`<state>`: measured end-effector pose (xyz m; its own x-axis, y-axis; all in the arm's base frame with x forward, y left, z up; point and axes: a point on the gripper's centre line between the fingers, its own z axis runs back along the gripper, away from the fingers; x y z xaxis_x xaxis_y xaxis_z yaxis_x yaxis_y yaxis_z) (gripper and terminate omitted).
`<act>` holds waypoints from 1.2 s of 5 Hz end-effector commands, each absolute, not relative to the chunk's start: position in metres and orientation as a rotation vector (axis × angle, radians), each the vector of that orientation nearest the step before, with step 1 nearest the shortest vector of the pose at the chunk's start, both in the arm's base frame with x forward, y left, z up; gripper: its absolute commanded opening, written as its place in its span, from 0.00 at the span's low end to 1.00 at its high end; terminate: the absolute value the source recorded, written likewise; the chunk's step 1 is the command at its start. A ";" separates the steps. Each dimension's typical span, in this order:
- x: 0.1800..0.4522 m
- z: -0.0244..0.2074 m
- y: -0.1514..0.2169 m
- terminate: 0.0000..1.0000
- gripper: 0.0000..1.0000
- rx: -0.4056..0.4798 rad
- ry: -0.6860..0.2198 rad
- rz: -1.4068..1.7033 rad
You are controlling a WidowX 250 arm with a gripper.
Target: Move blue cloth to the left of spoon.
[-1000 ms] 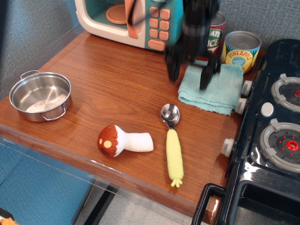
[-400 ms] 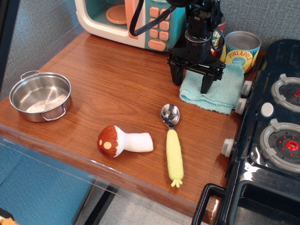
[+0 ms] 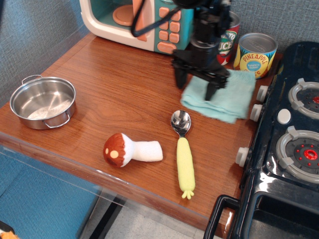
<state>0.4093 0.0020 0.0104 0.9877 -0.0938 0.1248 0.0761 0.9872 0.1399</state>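
The blue cloth (image 3: 230, 97) lies on the wooden counter at the back right, next to the toy stove. The spoon (image 3: 183, 149) lies in front of it, silver bowl toward the cloth, yellow-green handle toward the front edge. My gripper (image 3: 194, 85) stands over the cloth's left edge with its jaws apart. One finger is over the bare wood just left of the cloth. The other fingertip (image 3: 210, 92) rests on the cloth. The cloth's left part is partly hidden by the gripper.
A plush mushroom (image 3: 130, 149) lies left of the spoon. A steel pot (image 3: 42, 102) sits at the far left. A toy microwave (image 3: 124, 20) and two cans (image 3: 255, 54) stand at the back. A black stove (image 3: 294, 144) borders the right.
My gripper has come down onto the cloth's left edge and shifted a little left. The cloth has slid left with it and sits slightly skewed. The spoon has not moved.
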 end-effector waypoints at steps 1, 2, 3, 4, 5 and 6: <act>0.379 0.023 0.076 0.00 1.00 0.149 -0.093 -0.047; 0.374 0.024 0.101 0.00 1.00 0.137 -0.081 -0.018; 0.373 0.031 0.102 0.00 1.00 0.086 -0.081 -0.037; 0.382 0.059 0.096 0.00 1.00 0.059 -0.136 -0.042; 0.386 0.098 0.091 0.00 1.00 0.028 -0.200 -0.050; 0.376 0.118 0.088 0.00 1.00 0.035 -0.238 -0.051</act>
<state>0.3785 0.0863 0.0900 0.9845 -0.0542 0.1666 0.0517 0.9985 0.0190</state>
